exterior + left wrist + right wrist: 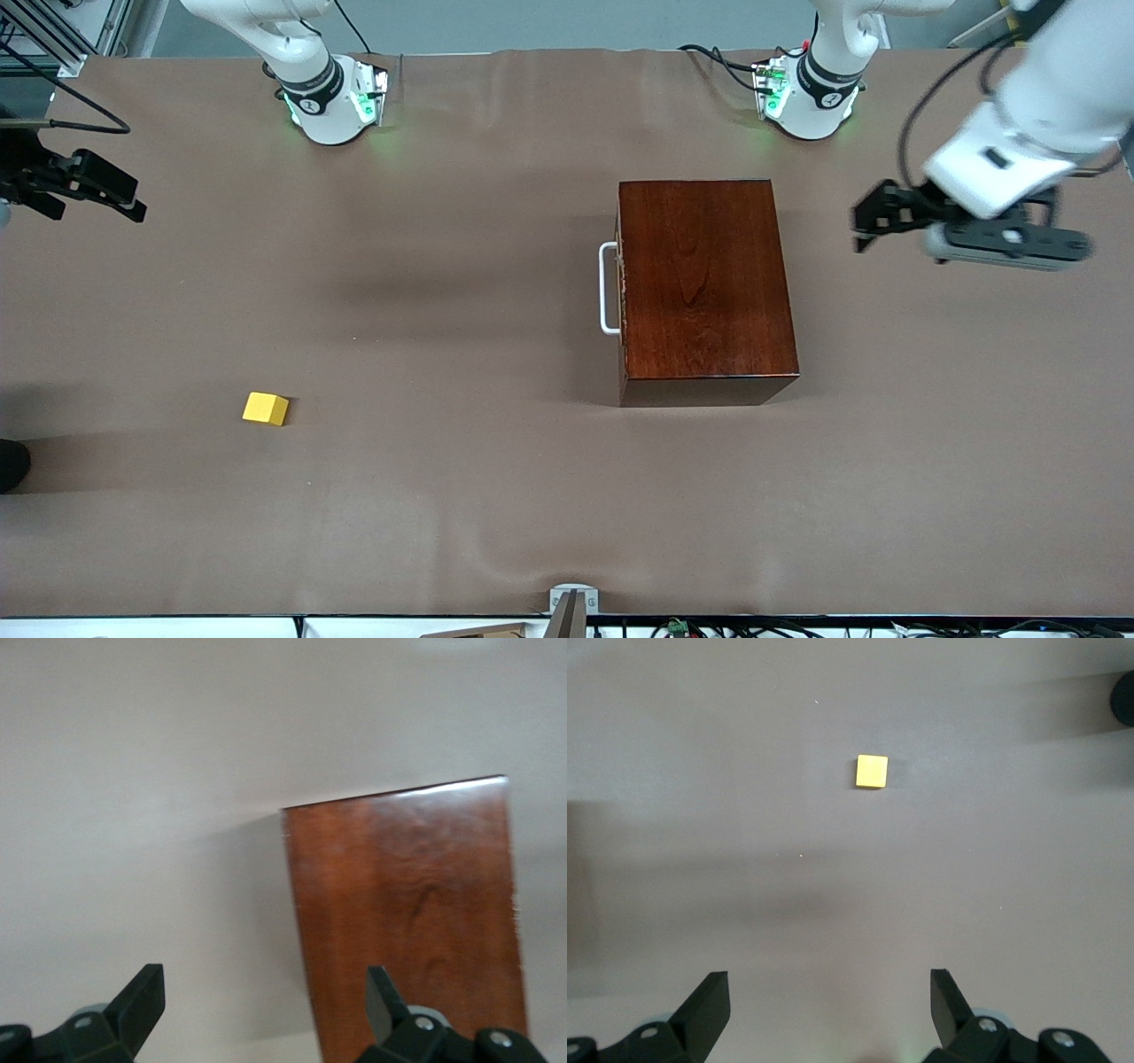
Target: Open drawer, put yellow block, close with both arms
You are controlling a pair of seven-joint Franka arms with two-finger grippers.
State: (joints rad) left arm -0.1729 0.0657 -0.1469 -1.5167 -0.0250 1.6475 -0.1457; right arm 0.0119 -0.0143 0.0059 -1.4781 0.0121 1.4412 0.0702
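The mahogany box [704, 283] stands toward the left arm's end of the table, and its drawer [621, 292] is pushed in. The white handle [607, 288] faces the right arm's end. The yellow block [266, 408] lies alone on the brown cloth, nearer the front camera and toward the right arm's end. My left gripper [868, 226] hangs open and empty beside the box, and the left wrist view shows the left gripper [264, 988] before the box top [407, 904]. My right gripper [133, 202] hovers open at the table's end. In its wrist view the right gripper [830, 988] is well short of the block [872, 772].
A dark round object [11, 465] sits at the table's edge near the block, also seen as a dark round object [1123, 698] in the right wrist view. A small metal mount [573, 602] stands at the table edge nearest the front camera. Cables lie by the left arm's base [806, 97].
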